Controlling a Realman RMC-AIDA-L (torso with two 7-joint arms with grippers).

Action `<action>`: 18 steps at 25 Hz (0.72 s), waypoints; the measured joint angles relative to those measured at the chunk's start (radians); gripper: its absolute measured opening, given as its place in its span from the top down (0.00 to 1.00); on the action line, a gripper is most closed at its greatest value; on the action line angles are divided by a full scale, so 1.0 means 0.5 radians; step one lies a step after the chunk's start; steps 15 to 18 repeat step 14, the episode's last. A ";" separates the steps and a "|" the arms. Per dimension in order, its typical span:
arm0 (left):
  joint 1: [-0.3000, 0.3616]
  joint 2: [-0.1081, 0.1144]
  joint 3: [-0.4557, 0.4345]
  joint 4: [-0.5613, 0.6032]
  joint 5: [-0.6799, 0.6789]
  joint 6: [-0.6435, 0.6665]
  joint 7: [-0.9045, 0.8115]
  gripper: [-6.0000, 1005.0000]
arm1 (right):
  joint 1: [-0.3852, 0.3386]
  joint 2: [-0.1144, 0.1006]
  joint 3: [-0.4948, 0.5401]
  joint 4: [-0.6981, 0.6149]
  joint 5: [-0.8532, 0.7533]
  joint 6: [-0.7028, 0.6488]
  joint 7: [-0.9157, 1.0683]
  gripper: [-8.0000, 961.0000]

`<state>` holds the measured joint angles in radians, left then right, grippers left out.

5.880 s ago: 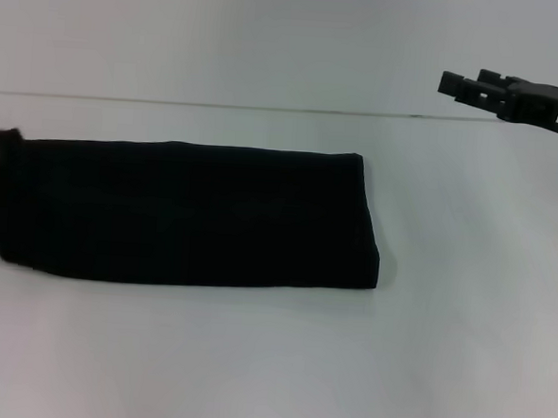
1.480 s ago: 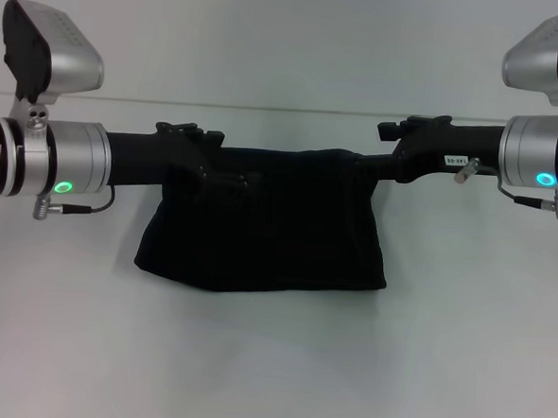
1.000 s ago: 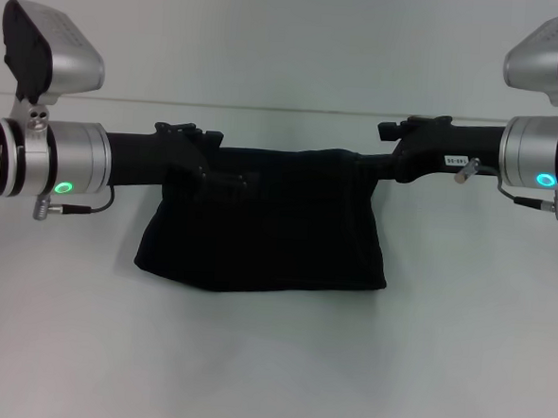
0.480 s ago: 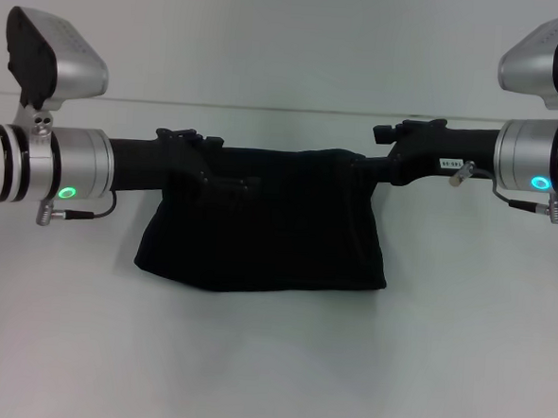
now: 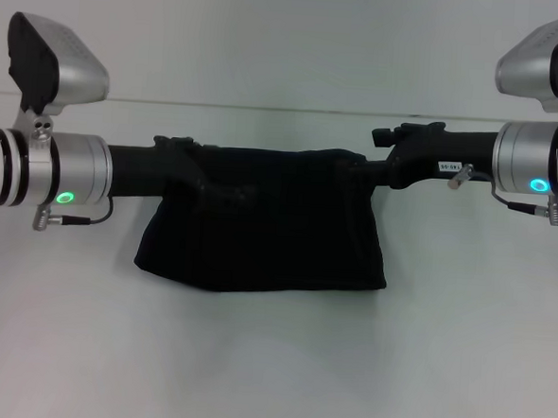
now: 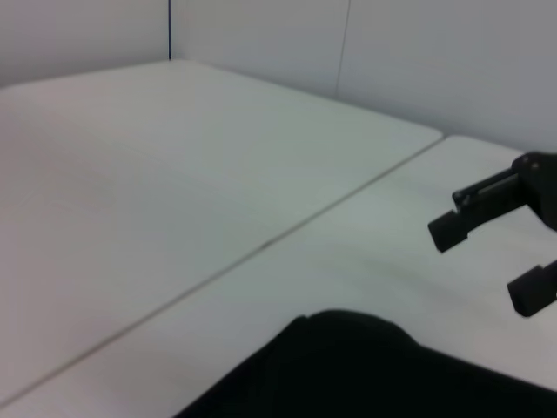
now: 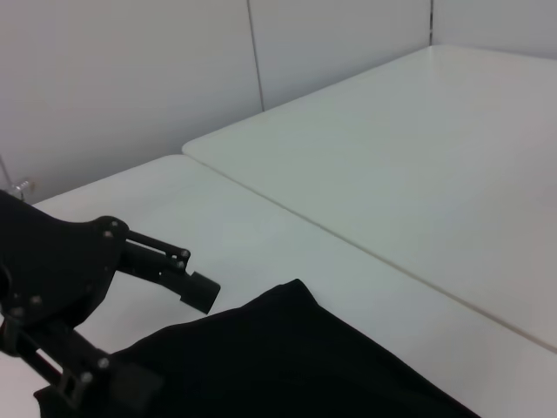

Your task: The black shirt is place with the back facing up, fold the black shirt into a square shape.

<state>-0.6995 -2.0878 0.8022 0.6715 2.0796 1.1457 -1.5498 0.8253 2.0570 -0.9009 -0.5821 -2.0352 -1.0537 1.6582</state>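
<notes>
The black shirt [image 5: 264, 222] lies folded near-square on the white table [image 5: 270, 360], so both the left gripper [image 5: 183, 148] and right gripper [image 5: 390, 136] hover jaws spread at its far corners, gripping nothing.

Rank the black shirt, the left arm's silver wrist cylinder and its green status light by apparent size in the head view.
1. black shirt
2. left arm's silver wrist cylinder, enlarged by nearness to the camera
3. green status light
</notes>
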 joint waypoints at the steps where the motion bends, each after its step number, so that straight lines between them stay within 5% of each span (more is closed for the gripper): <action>1: -0.002 0.000 0.000 0.003 0.024 0.000 -0.017 0.10 | -0.001 0.000 -0.001 0.001 -0.001 0.000 0.000 0.08; 18: -0.007 0.000 -0.001 0.015 0.078 0.019 -0.057 0.10 | -0.022 -0.003 -0.022 0.027 -0.006 -0.010 0.000 0.08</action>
